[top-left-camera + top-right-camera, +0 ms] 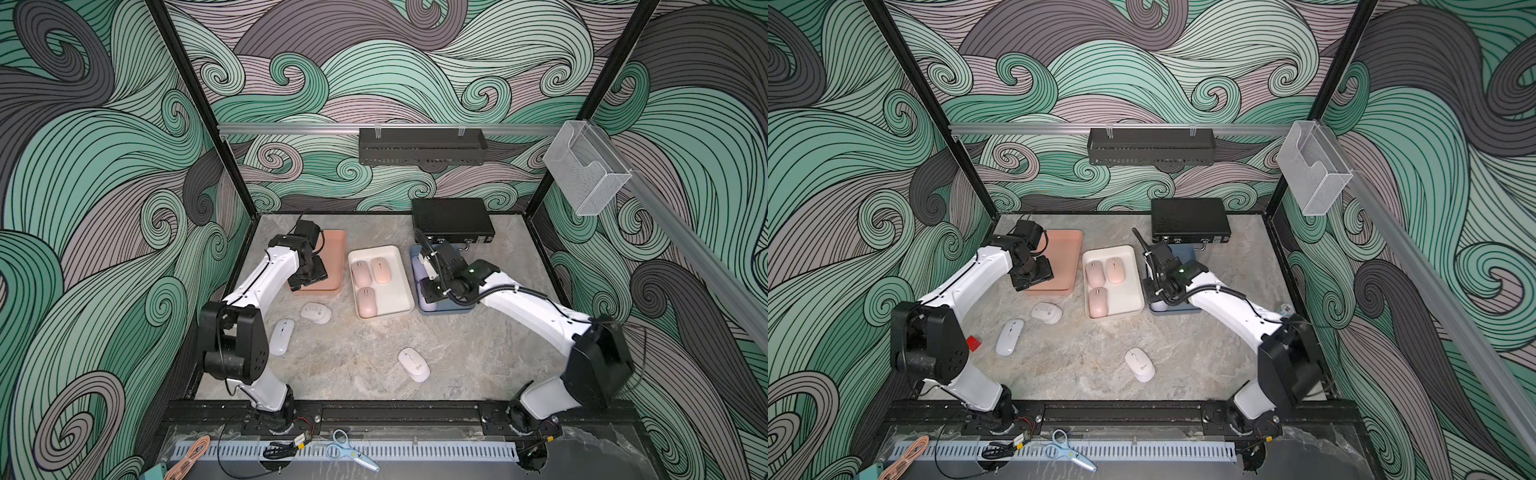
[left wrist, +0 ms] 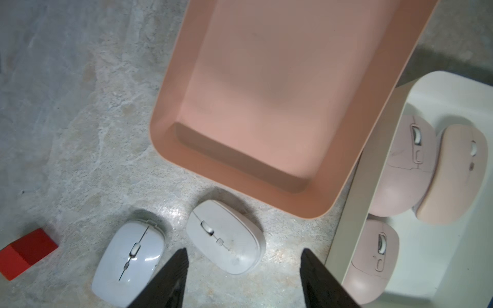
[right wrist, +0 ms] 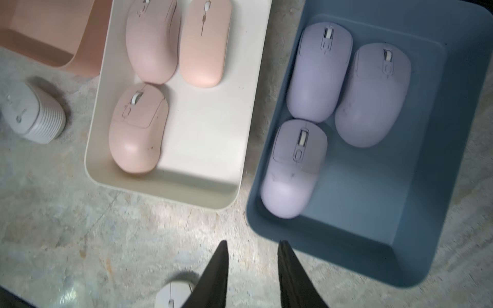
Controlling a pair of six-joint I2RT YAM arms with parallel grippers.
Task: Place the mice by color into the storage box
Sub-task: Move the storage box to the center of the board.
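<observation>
Two white robot arms are reaching over a marbled table (image 1: 353,374) inside a booth with swirling green and grey wallpaper. Three open trays are sitting side by side toward the back.

The pink tray (image 1: 334,253), on the left, is holding nothing. The cream tray (image 1: 395,299), in the middle, is holding three pink mice (image 1: 360,273): two side by side at the back and one in front of them. The blue tray (image 3: 400,213), on the right, is holding three purple mice (image 3: 320,72) laid out the same way. In both top views the right arm is covering most of them.

Three white mice (image 1: 281,336) are lying loose on the table. Two are lying close together just in front of the pink tray. The third white mouse (image 1: 413,364) is lying well apart from them, near the middle front of the table.

The left gripper (image 2: 244,250) is hanging over the near edge of the pink tray, its jaws standing partly apart and gripping nothing. The right gripper (image 3: 253,242) is hanging over the near left part of the blue tray, its jaws showing only a narrow gap and gripping nothing.

A small red block (image 2: 26,253) is sitting on the table by the left arm. A black box (image 1: 453,220) is sitting behind the blue tray.
</observation>
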